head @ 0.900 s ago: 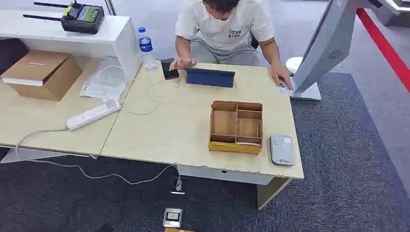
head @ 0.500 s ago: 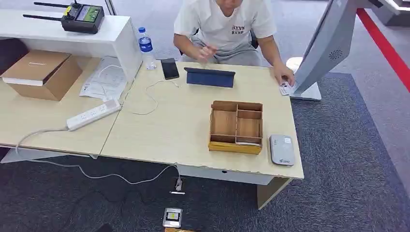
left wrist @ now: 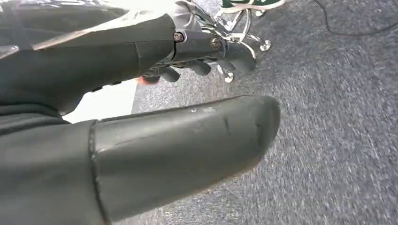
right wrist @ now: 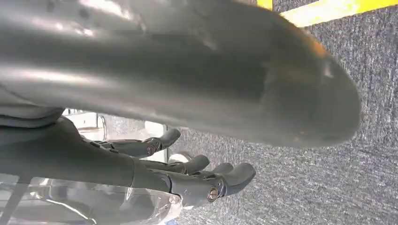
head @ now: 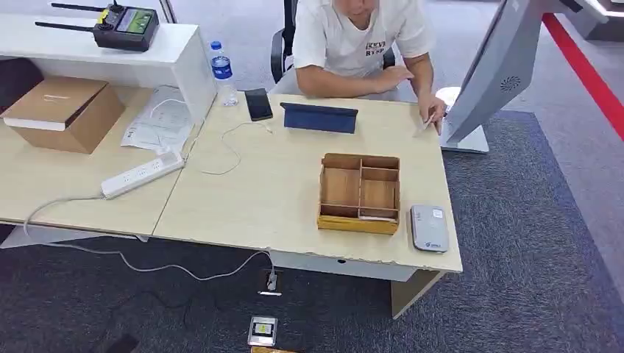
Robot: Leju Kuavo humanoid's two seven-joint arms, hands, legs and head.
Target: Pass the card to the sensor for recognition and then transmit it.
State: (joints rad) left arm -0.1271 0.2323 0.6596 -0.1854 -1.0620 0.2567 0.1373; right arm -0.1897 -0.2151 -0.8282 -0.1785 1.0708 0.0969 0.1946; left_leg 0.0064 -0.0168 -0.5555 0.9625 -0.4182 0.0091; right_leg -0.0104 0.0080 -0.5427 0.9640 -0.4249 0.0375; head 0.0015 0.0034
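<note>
A person point(head: 353, 44) sits at the far side of the surface point(head: 279, 191), upper centre of the frame, and one of their hands point(head: 433, 112) holds a small pale card point(head: 425, 126) at the surface's far right corner, against the foot of a tilted grey kiosk screen point(head: 493, 70); the card is too small to read. The sensor point(head: 429, 228), a flat grey-white reader, lies at the near right edge of the surface, just beside a wooden compartment tray point(head: 360, 193) that sits between it and the middle of the surface. Further back lie a dark tablet case point(head: 320, 118), a black phone point(head: 258, 104) and a water bottle point(head: 221, 72); a white power strip point(head: 141, 174) and a cardboard box point(head: 62, 112) are at the left. The robot's left hand point(left wrist: 141, 140) hangs over grey carpet point(left wrist: 338, 117), fingers point(left wrist: 202, 68) loosely curled, holding nothing. Its right hand point(right wrist: 164, 108) also hangs over carpet, fingers point(right wrist: 206, 176) apart and empty.
</note>
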